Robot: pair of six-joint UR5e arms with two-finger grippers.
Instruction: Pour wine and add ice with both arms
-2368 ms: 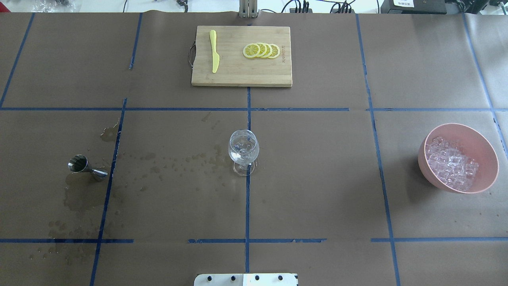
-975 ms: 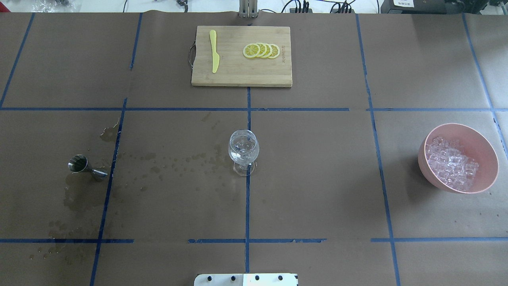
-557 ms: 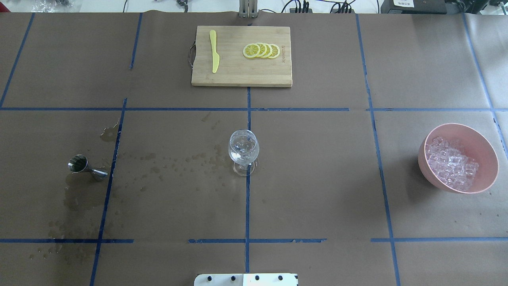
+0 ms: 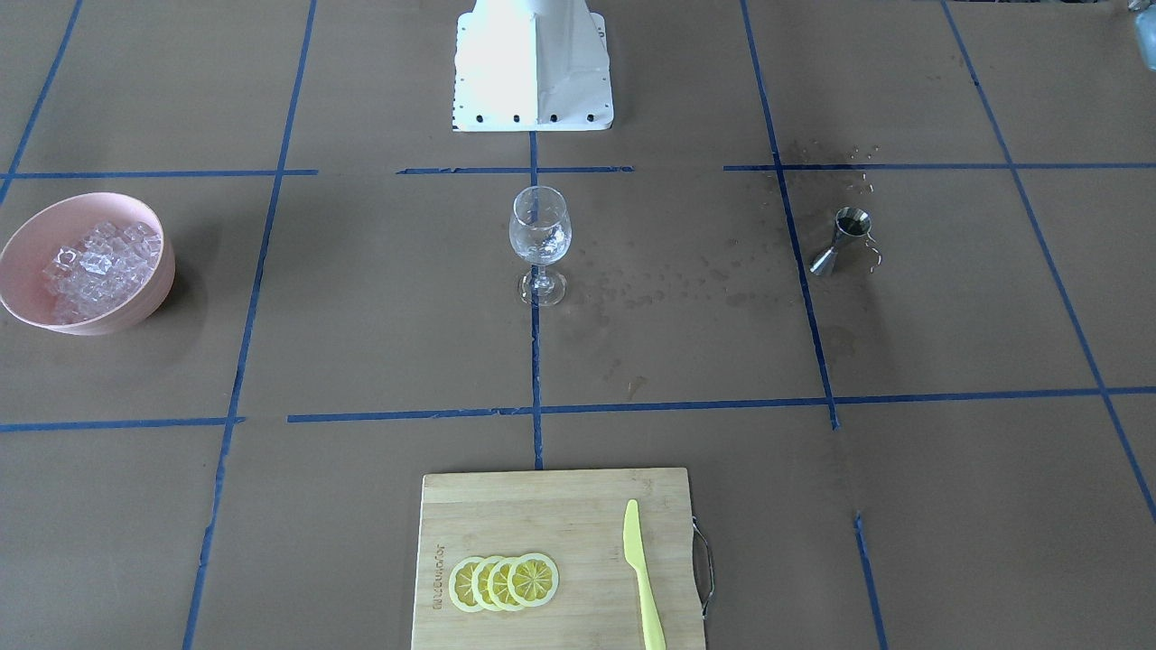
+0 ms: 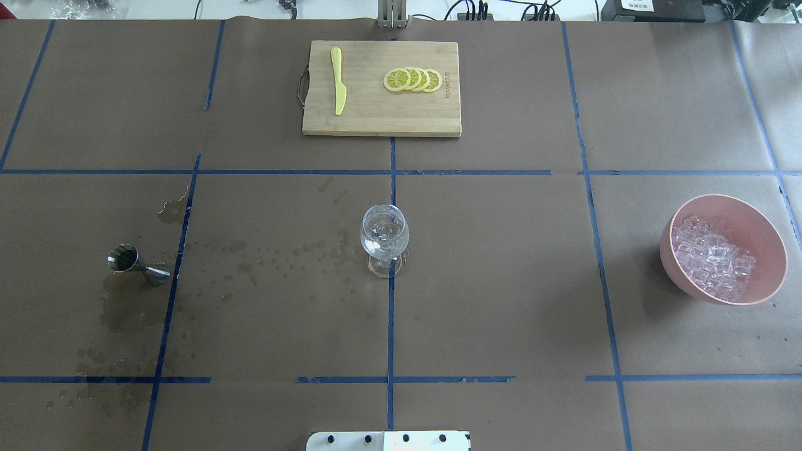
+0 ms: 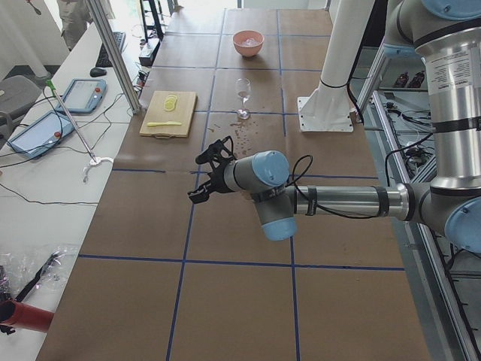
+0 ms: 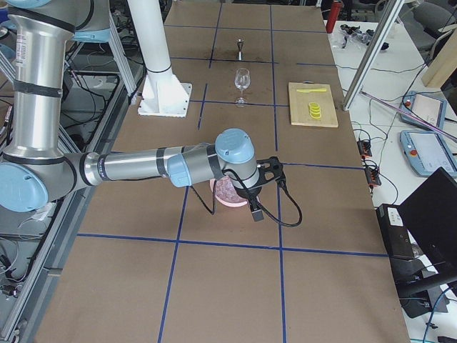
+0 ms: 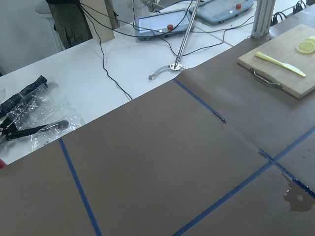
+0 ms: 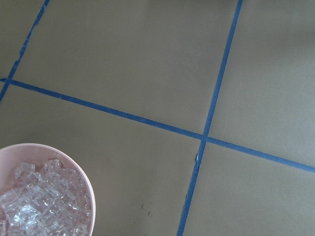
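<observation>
The clear stemmed wine glass (image 5: pixel 384 238) stands upright at the table's middle with something clear inside; it also shows in the front view (image 4: pixel 540 236). The ice (image 5: pixel 713 257) is heaped in a pink bowl (image 5: pixel 765 233) at the right; the right wrist view shows the ice (image 9: pixel 34 209) at its lower left. A steel jigger (image 5: pixel 136 264) stands upright at the left. My left gripper (image 6: pixel 200 179) hovers over bare paper, far from the glass. My right gripper (image 7: pixel 270 175) hovers beside the bowl (image 7: pixel 227 193). Both are open.
A wooden cutting board (image 5: pixel 381 119) at the far middle carries a yellow knife (image 5: pixel 338 80) and lemon slices (image 5: pixel 413 79). Wet stains (image 5: pixel 276 254) spread between jigger and glass. The white pedestal base (image 4: pixel 533 63) stands at the near edge.
</observation>
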